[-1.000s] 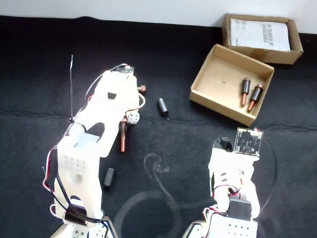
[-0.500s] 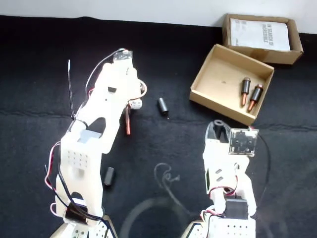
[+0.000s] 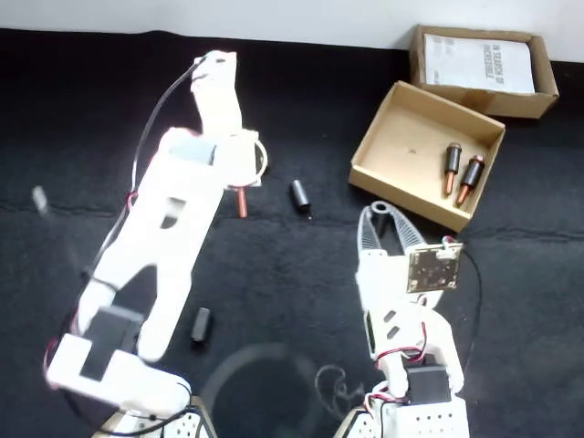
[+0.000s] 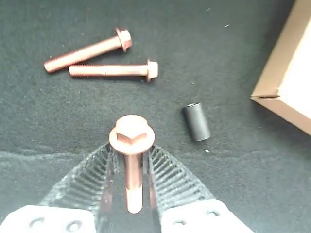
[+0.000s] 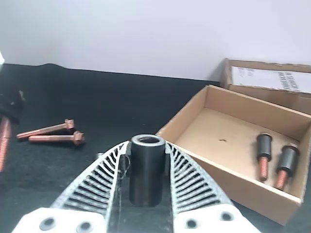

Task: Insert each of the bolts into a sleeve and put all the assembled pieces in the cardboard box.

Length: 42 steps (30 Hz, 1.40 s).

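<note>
High view: left arm point(image 3: 182, 205) half-covers bolt point(image 3: 242, 204)

We see a tabletop point(image 3: 73, 109) covered in a dark, felt-like cloth that takes up most of the high view. Along the 12 o'clock edge runs a plain white wall point(image 3: 274, 14), evenly lit. Toward 6 o'clock, faint pale ring marks point(image 3: 246, 358) show on the cloth.
</note>
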Available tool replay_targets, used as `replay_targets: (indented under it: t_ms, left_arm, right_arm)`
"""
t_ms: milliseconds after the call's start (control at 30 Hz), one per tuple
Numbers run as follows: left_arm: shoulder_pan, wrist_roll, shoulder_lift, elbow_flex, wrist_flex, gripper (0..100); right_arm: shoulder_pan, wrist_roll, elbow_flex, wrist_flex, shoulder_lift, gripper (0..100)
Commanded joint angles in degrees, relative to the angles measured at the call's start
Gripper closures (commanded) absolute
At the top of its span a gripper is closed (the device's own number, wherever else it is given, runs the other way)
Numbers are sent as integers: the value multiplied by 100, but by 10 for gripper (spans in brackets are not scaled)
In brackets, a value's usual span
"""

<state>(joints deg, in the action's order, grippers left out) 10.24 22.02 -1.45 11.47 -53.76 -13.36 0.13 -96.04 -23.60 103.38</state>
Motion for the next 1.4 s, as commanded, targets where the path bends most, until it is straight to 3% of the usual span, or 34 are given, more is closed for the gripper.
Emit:
replay_targets:
  t_ms: [0,400,967,1367]
  left_arm:
    - [312,-18,-1033,673,484,991]
    - [796,-18,-2396,1675,1705,991]
    - [1895,-9,-2765,1815,2690,991]
    - [2097,35,-2826,2044,2848,991]
  right_arm:
    - [-435,-53,-734,-119,145,991]
    - [-1270,-44,-734,-848,145,991]
    - [-1279,-44,-734,-945,154,991]
    - [-1244,-44,-699,-936,163,991]
